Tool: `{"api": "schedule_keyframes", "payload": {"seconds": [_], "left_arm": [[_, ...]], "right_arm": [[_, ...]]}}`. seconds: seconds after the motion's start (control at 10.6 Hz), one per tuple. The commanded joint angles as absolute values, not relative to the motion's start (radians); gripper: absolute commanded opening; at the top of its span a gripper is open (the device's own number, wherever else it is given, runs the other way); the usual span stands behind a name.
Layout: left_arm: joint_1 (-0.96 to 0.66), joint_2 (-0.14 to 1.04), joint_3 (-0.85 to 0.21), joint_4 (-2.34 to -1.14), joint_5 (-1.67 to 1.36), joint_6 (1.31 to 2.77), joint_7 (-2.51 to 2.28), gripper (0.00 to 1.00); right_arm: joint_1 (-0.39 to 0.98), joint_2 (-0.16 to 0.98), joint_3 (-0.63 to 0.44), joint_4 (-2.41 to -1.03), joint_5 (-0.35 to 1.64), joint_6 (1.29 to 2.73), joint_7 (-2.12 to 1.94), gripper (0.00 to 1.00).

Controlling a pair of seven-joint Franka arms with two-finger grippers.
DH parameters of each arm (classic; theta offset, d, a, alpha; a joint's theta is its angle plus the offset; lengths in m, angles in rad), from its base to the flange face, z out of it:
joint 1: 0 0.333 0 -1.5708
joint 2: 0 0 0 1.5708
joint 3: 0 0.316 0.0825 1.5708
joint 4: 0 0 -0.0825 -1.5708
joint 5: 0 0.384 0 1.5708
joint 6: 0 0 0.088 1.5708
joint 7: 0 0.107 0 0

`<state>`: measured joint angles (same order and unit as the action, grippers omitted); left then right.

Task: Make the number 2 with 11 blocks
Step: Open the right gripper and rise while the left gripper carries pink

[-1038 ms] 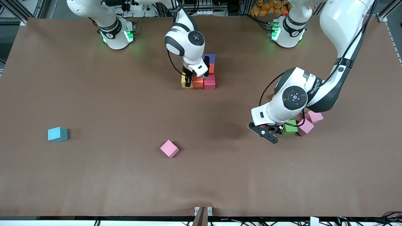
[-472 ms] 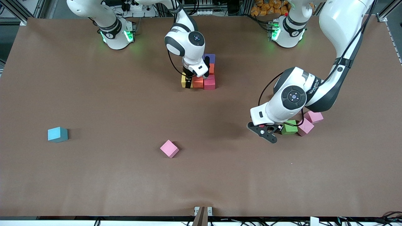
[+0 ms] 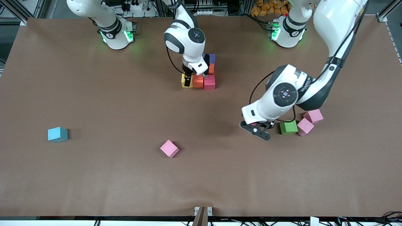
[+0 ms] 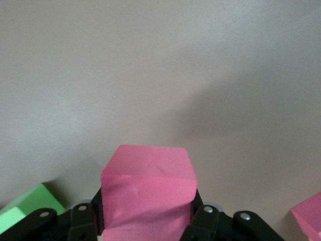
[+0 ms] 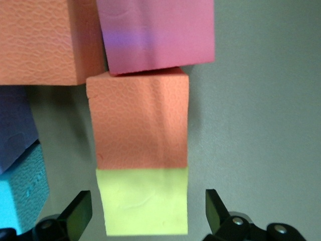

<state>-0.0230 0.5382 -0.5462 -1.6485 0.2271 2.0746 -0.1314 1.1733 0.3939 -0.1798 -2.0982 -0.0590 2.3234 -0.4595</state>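
The left tool (image 3: 256, 129) is pinching a pink block (image 4: 148, 193) above the worktop (image 3: 125, 175) beside the green block (image 3: 288, 127), while the right tool (image 5: 146, 213) is hanging spread over the yellow block (image 5: 143, 201) in the block cluster.

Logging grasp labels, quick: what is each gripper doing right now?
Left gripper: shut on a pink block.
Right gripper: open over the yellow block.

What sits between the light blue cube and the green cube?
In the front view, one pink cube lies between the light blue cube and the green cube; otherwise bare table.
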Motion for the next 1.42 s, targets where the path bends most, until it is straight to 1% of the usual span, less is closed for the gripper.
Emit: {"api": "schedule_keyframes", "payload": {"seconds": [0.0, 0.28, 0.47, 0.75, 1.04, 1.13, 1.32], "left_arm": [[-0.081, 0.584, -0.545, -1.583, 0.209, 2.052, -0.249, 0.33], [-0.135, 0.615, -0.543, -1.574, 0.209, 2.066, -0.382, 0.33], [-0.175, 0.636, -0.543, -1.551, 0.210, 2.072, -0.470, 0.33], [-0.262, 0.692, -0.537, -1.487, 0.218, 2.077, -0.638, 0.32], [-0.293, 0.710, -0.535, -1.482, 0.218, 2.118, -0.746, 0.31], [-0.316, 0.718, -0.535, -1.479, 0.219, 2.153, -0.820, 0.31], [-0.359, 0.732, -0.523, -1.479, 0.219, 2.222, -0.981, 0.32]], "right_arm": [[1.157, 0.333, -0.175, -2.121, -0.071, 2.286, -0.459, 1.00], [1.112, 0.235, -0.175, -2.169, -0.071, 2.249, -0.460, 1.00], [1.068, 0.152, -0.175, -2.175, -0.071, 2.163, -0.460, 1.00], [0.948, 0.045, -0.176, -2.166, -0.071, 2.068, -0.457, 1.00], [0.823, 0.035, -0.179, -2.093, -0.071, 2.019, -0.457, 1.00], [0.780, 0.038, -0.181, -2.071, -0.071, 2.004, -0.446, 1.00], [0.651, 0.055, -0.178, -2.010, -0.061, 2.003, -0.446, 1.00]]}}
